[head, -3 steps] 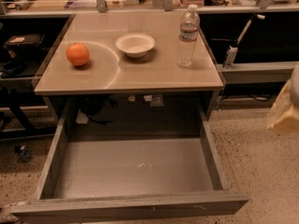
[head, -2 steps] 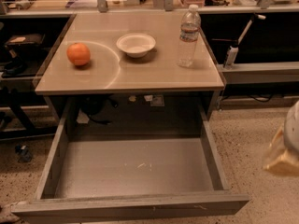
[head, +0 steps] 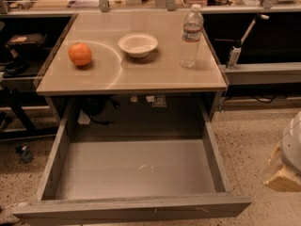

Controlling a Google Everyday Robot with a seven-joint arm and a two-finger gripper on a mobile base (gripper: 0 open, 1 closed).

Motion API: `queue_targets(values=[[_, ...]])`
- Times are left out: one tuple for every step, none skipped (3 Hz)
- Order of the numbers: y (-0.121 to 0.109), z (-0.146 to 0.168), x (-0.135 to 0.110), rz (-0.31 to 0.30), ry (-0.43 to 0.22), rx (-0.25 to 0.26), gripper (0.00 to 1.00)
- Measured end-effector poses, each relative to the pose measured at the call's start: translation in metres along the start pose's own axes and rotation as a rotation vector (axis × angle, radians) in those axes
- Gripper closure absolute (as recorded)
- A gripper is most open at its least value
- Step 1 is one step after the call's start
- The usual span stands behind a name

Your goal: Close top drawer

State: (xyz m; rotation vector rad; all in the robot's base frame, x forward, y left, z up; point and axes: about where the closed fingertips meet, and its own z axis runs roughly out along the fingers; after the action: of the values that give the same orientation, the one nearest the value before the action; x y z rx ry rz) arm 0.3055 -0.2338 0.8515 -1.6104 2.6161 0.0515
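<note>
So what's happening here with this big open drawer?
A robot is meant to shut the top drawer, which stands pulled all the way out with its bare grey bottom showing. The robot's gripper is at the right edge of the view, off to the drawer's right and above the floor, not touching the drawer. The push has not yet begun. On the table above sit an orange, a bowl and a water bottle.

top drawer (head: 136, 171) | grey, wide, shallow | fully open | bare scuffed bottom | gripper (head: 283, 175) right of it, apart
</note>
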Motion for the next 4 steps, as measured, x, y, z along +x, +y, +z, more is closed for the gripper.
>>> queue_targets(values=[[0.026,0.035,-0.001,0.020,-0.004,-0.079,1.00],[0.068,0.100,-0.014,0.048,-0.023,-0.202,1.00],[0.101,0.148,-0.025,0.065,-0.034,-0.301,1.00],[0.104,0.152,-0.024,0.064,-0.030,-0.305,1.00]])
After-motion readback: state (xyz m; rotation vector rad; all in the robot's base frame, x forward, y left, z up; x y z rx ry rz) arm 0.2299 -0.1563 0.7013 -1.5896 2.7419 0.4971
